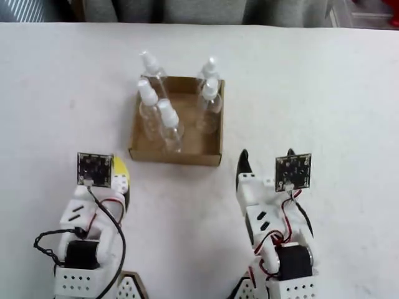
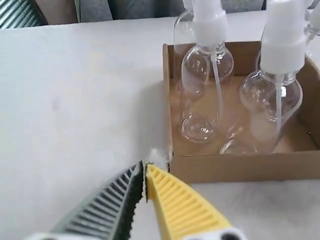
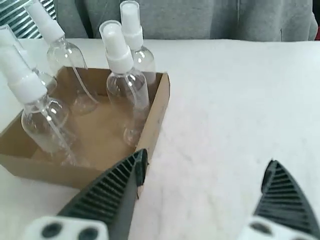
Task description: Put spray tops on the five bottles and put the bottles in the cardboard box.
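Note:
The cardboard box [image 1: 176, 154] sits mid-table with three clear bottles standing in it, each with a white spray top: [image 1: 149, 107], [image 1: 169, 126], [image 1: 209, 103]. Two more topped bottles [image 1: 151, 68] [image 1: 208, 70] stand at the box's far edge; whether they are inside it or just behind it I cannot tell. My left gripper [image 1: 122, 177] rests near the box's front left corner, its grey and yellow fingers shut together [image 2: 145, 174] on nothing. My right gripper [image 1: 267, 159] sits off the front right corner, open and empty [image 3: 207, 159].
White tabletop [image 1: 312, 93] spreads wide on both sides of the box and between the two arms. Grey draped fabric shows beyond the table's far edge.

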Controlling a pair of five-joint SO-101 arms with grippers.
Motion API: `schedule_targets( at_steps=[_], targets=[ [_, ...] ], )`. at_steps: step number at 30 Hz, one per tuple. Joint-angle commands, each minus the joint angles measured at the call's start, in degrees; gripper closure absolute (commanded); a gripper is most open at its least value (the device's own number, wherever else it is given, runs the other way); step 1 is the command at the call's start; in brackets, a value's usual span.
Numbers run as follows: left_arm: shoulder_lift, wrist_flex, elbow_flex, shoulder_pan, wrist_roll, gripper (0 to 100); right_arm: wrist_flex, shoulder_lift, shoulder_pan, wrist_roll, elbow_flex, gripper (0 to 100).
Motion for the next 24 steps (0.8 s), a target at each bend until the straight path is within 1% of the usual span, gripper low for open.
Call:
schedule_targets(
  at_steps=[1, 3, 6, 7, 8, 9, 11, 14, 15, 18, 21, 24],
  targets=[
    [-0.6, 3.0, -0.2, -0.5, -1.8, 98, 4.1, 0.4, 0.7, 1.1, -0.5, 70.4],
    [-0.6, 4.7, -0.2, -0.3, -3.9, 98, 5.8, 0.7, 1.9, 4.1, -0.5, 79.0],
    [-0.6, 6.1, -0.2, -0.2, -4.7, 98, 5.6, 0.4, 5.1, 4.8, 1.1, 99.5],
    [-0.6, 6.4, -0.2, -0.2, -4.7, 98, 5.7, 0.4, 5.7, 4.8, 1.9, 98.4],
    [-0.6, 6.9, -0.2, -0.2, -4.7, 98, 6.0, 0.4, 5.9, 4.8, 2.9, 94.4],
    [-0.6, 7.6, -0.2, -0.1, -4.7, 98, 6.6, 0.4, 5.8, 4.8, 4.1, 92.7],
    [-0.6, 9.0, -0.2, -0.1, -4.8, 98, 8.1, 0.4, 5.2, 4.8, 7.2, 93.3],
    [-0.6, 12.1, -0.2, -0.3, -4.8, 98, 12.0, 0.7, 4.0, 4.9, 13.3, 97.8],
    [-0.6, 12.9, -0.2, -0.2, -4.8, 98, 12.8, 0.7, 5.3, 4.9, 13.0, 98.5],
    [-0.6, 13.8, -0.2, -0.4, -4.7, 98, 13.1, 0.4, 12.4, 4.9, 13.1, 97.8],
    [-0.6, 14.4, -0.2, -0.5, -4.7, 98, 16.8, 0.3, 15.5, 4.9, 13.1, 97.4],
    [-0.6, 20.5, -0.2, -0.4, -4.7, 98, 22.2, 0.4, 16.7, 5.2, 13.1, 97.7]
  ],
)
